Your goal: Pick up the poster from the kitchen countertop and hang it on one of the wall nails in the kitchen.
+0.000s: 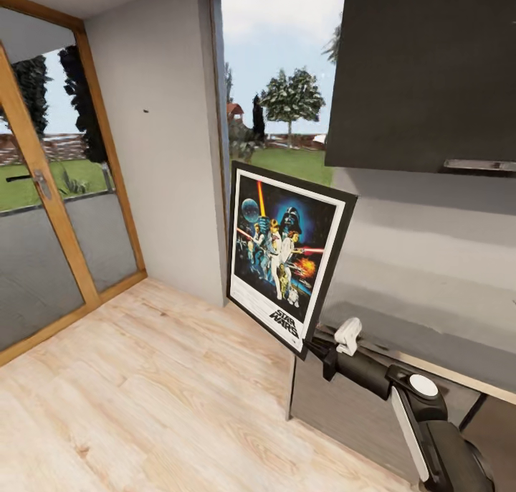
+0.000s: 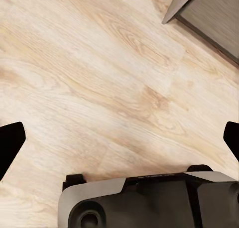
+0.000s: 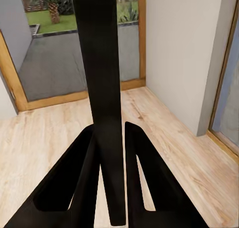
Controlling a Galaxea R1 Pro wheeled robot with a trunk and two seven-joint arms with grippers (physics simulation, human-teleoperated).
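My right pincer [image 1: 313, 346] is clamped on the lower corner of the black-framed, white-bordered Star Wars poster [image 1: 284, 254], its frame edge [image 3: 102, 88] pinched between both fingers so it stays upright and clear of the grey countertop [image 1: 423, 341]. My left pincer [image 2: 119, 138] hangs idle, fingers spread, over pale wood floor [image 2: 99, 78]. Farther off, a tiny dark nail [image 1: 145, 110] in the light-grey wall [image 1: 165, 176] looks the likely hanging spot.
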